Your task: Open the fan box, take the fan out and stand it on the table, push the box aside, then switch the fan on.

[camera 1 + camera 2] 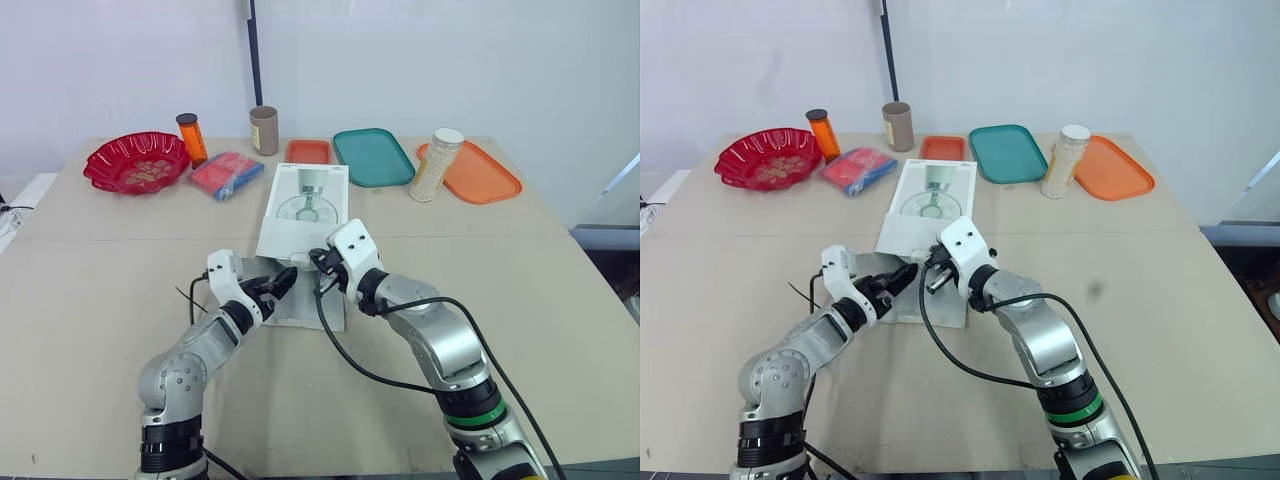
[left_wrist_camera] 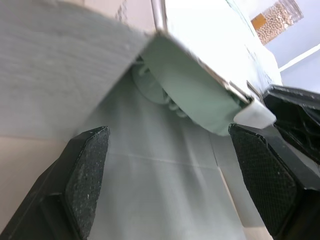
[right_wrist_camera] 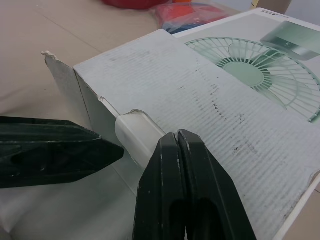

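Observation:
The white fan box (image 1: 305, 205) lies flat mid-table with a fan pictured on top. Its near end is open, with a flap (image 1: 300, 305) spread on the table. Inside the opening I see the mint-green fan (image 2: 185, 95), and a white rounded part (image 3: 137, 135) shows near the middle of the box's near edge. My left gripper (image 1: 281, 281) sits at the opening, open, its fingers (image 2: 87, 165) wide apart over the flap and holding nothing. My right gripper (image 3: 177, 138) is near the middle of the box's near edge, shut, with its tips against the white part and nothing visibly between them.
Along the back stand a red bowl (image 1: 135, 160), an orange bottle (image 1: 192, 138), a red-blue packet (image 1: 227, 174), a brown cup (image 1: 264, 130), a small orange tray (image 1: 308, 151), a teal tray (image 1: 372, 156), a jar (image 1: 436, 165) and an orange tray (image 1: 478, 172).

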